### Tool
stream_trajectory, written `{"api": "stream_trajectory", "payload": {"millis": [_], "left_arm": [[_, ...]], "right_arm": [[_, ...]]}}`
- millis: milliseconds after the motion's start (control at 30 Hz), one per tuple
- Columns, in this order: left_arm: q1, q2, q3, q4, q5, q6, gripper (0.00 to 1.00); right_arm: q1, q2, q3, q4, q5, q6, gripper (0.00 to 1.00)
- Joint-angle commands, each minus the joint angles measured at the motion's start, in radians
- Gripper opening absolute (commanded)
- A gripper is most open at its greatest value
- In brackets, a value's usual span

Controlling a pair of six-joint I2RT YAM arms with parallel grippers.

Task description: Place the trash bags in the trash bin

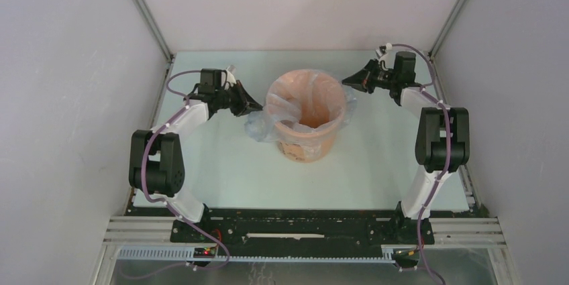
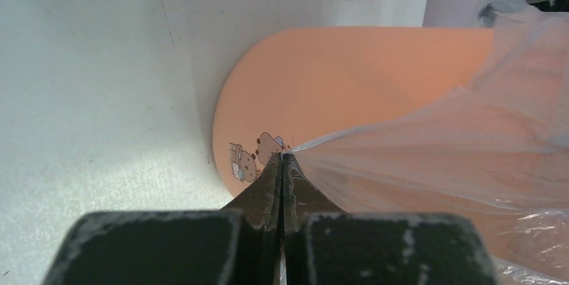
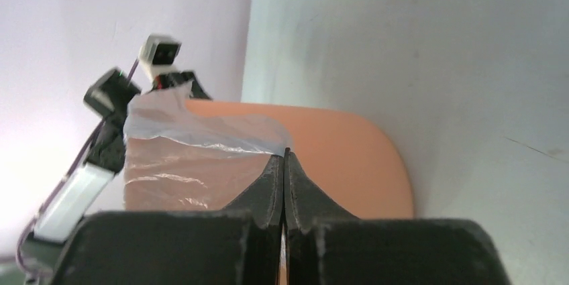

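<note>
The orange trash bin [image 1: 305,143] stands upright mid-table, with a pale cartoon label [image 2: 251,157] low on its side. The translucent pale trash bag [image 1: 275,121] lines the bin's mouth and is draped over its rim on both sides. My left gripper [image 1: 253,106] is at the bin's left side, shut on a pinch of the bag's film [image 2: 402,157], pulled taut. My right gripper [image 1: 349,81] is at the bin's upper right rim, shut on the bag's edge [image 3: 201,131]. In the right wrist view the bin [image 3: 349,157] fills the middle behind the closed fingers [image 3: 272,188].
White enclosure walls stand close on the left, back and right, with metal corner posts [image 1: 144,10]. The right arm's elbow [image 1: 439,137] stands near the table's right edge. The left arm's elbow [image 1: 158,161] stands near the left edge.
</note>
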Motion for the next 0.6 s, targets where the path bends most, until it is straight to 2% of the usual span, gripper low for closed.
{"api": "stream_trajectory", "payload": {"millis": [0, 67, 300, 400, 467, 567], "left_arm": [[-0.009, -0.002, 0.050, -0.005, -0.052, -0.014, 0.00], [-0.011, -0.001, 0.049, -0.010, -0.054, -0.012, 0.00], [-0.017, 0.003, 0.044, -0.030, -0.056, 0.007, 0.00], [-0.023, -0.004, 0.064, -0.080, -0.084, 0.039, 0.02], [-0.025, -0.010, 0.082, -0.124, -0.109, 0.061, 0.06], [-0.025, -0.030, 0.117, -0.203, -0.155, 0.101, 0.23]], "right_arm": [[-0.026, -0.018, 0.005, -0.163, 0.156, -0.034, 0.00], [-0.024, -0.009, 0.002, -0.250, 0.182, -0.061, 0.00], [-0.001, -0.004, -0.013, -0.249, 0.150, -0.073, 0.00], [0.009, 0.000, -0.013, -0.299, 0.166, -0.091, 0.00], [0.011, 0.011, -0.014, -0.380, 0.206, -0.117, 0.00], [0.012, 0.030, -0.013, -0.414, 0.203, -0.135, 0.00]]}}
